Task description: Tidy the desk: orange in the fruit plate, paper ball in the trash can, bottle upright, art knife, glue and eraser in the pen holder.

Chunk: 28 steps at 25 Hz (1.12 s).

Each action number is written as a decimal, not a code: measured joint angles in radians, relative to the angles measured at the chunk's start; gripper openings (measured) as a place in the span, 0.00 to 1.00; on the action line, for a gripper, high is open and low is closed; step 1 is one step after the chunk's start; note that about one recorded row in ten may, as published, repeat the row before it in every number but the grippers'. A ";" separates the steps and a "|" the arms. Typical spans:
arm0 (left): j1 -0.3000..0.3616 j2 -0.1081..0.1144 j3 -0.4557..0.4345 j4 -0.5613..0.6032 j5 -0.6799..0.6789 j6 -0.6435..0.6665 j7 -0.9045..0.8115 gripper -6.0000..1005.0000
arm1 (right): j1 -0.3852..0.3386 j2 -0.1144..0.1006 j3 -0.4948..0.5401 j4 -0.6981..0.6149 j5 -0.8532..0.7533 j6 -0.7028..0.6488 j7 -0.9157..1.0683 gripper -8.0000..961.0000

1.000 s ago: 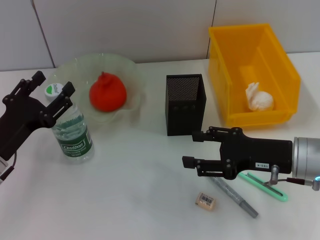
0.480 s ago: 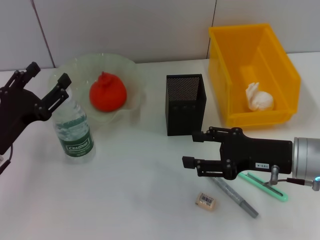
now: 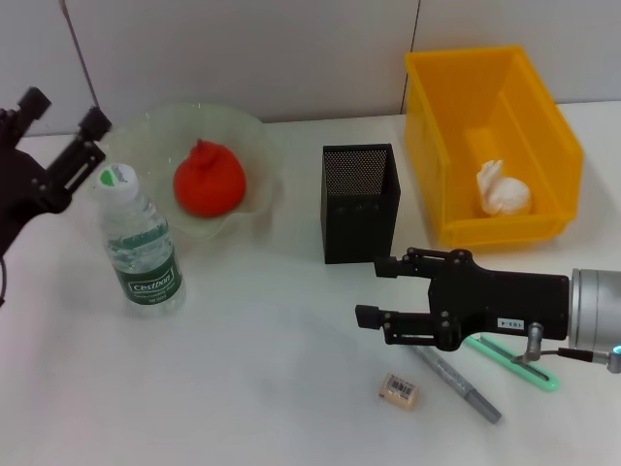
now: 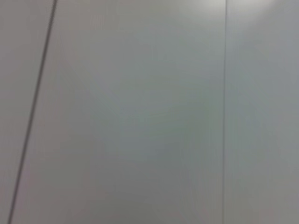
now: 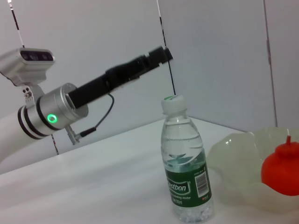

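The bottle (image 3: 139,240) carries a green label reading "Cestbon". The eraser (image 3: 399,390) shows a barcode, its digits too small to read.

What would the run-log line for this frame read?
bottle upright, free | left gripper open, above | right gripper open, over pen

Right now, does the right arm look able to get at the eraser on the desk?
Probably yes. The eraser lies in the open on the desk, just below and in front of the right gripper, whose fingers are open. Only the grey pen lies beside it, apart from it, and nothing covers it.
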 joint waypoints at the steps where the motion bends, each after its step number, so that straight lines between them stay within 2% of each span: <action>1: 0.002 -0.001 -0.006 -0.001 -0.015 0.014 -0.009 0.80 | -0.002 0.001 0.000 -0.001 0.000 0.000 0.000 0.77; 9: 0.003 -0.002 0.004 -0.009 -0.015 0.074 -0.034 0.80 | -0.005 0.001 0.000 -0.001 0.000 0.000 0.000 0.77; 13: -0.001 0.005 0.041 0.001 -0.012 0.092 -0.092 0.80 | -0.006 0.000 0.002 -0.002 0.000 0.000 0.000 0.77; 19: -0.005 0.031 0.176 0.057 -0.006 0.120 -0.117 0.80 | -0.014 0.000 0.036 -0.003 0.000 -0.002 0.000 0.77; 21: -0.005 0.043 0.209 0.105 0.049 0.124 -0.143 0.80 | -0.017 -0.001 0.039 -0.003 0.000 -0.003 0.000 0.77; 25: -0.008 0.044 0.202 0.149 0.128 0.123 -0.174 0.80 | -0.028 -0.003 0.040 -0.003 -0.008 -0.005 0.000 0.77; 28: -0.010 0.045 0.202 0.185 0.184 0.118 -0.191 0.80 | -0.062 -0.005 0.046 0.007 -0.011 -0.010 -0.019 0.77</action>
